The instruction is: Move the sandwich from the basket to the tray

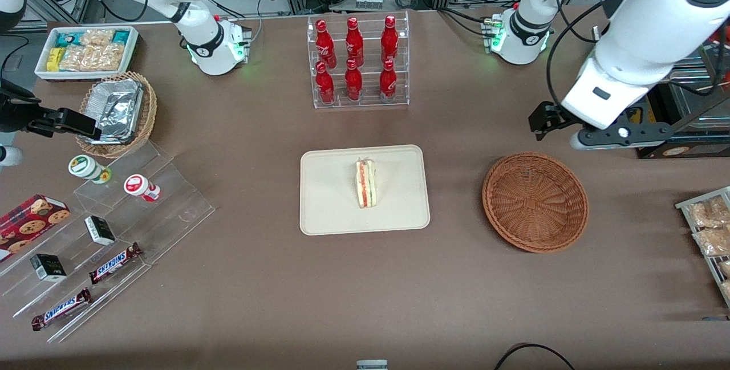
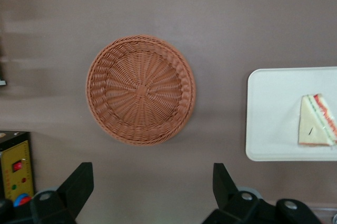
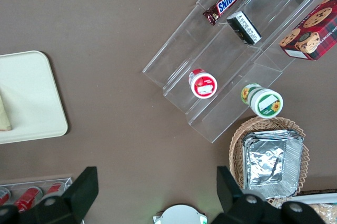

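Our gripper [image 2: 147,192] hangs high over the counter [image 1: 456,279] with its fingers [image 2: 76,184] spread wide and nothing between them. On the front camera's clock it sits near one o'clock from the basket [image 1: 535,202], which we see holding nothing, with bare counter all round its rim. At nine o'clock from the basket lies the tray [image 1: 325,199], well apart. The sandwich [image 1: 365,183] lies near the tray's middle, clear of every edge.

The sandwich [image 1: 365,183], a white wedge showing red and green filling, is lying on the cream tray [image 1: 325,210], well apart from the brown wicker basket [image 1: 535,202], with the gripper [image 2: 150,184] hanging spread above the basket.
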Motion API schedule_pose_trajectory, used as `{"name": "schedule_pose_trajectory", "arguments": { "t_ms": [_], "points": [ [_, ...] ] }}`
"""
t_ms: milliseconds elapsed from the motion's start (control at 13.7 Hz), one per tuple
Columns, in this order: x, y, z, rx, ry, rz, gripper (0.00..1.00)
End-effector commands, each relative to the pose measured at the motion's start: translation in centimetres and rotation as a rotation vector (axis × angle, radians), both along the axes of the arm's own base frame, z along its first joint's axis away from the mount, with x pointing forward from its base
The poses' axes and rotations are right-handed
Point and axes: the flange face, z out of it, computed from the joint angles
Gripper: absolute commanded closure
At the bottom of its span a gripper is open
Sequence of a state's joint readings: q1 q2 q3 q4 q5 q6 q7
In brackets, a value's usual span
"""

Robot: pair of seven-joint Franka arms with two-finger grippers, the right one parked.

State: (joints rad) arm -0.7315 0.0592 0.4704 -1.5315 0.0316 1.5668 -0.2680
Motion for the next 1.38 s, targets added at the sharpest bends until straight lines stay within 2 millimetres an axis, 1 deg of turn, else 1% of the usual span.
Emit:
{"name": "schedule_pose_trajectory", "arguments": {
  "t_ms": [0, 146, 219, 291, 364, 437, 510, 583, 728, 1020, 1093, 1311],
  "points": [
    [-0.9, 4.8, 1.6, -0.035, 0.014, -0.007, 0.0],
    [-1.0, 6.0, 1.9, -0.037, 0.025, -0.055, 0.0],
    [-0.7, 7.8, 1.8, -0.039, 0.028, -0.037, 0.0],
    [-0.8, 7.1, 2.0, -0.058, 0.025, -0.057, 0.0],
    [-0.6, 8.2, 2.0, -0.079, 0.024, -0.036, 0.0],
    [-0.6, 7.3, 2.1, -0.091, 0.025, -0.049, 0.0],
    [-0.5, 7.9, 2.1, -0.091, 0.021, -0.039, 0.0],
    [-0.3, 7.8, 2.3, -0.09, 0.016, -0.039, 0.0],
    [0.2, 8.4, 2.6, -0.093, 0.013, -0.024, 0.0],
    [-0.7, 8.5, 2.8, -0.075, 0.037, -0.032, 0.0],
    [-1.1, 8.6, 3.2, -0.073, 0.042, -0.029, 0.0],
    [-1.3, 9.6, 3.4, -0.071, 0.043, -0.012, 0.0]
  ]
}}
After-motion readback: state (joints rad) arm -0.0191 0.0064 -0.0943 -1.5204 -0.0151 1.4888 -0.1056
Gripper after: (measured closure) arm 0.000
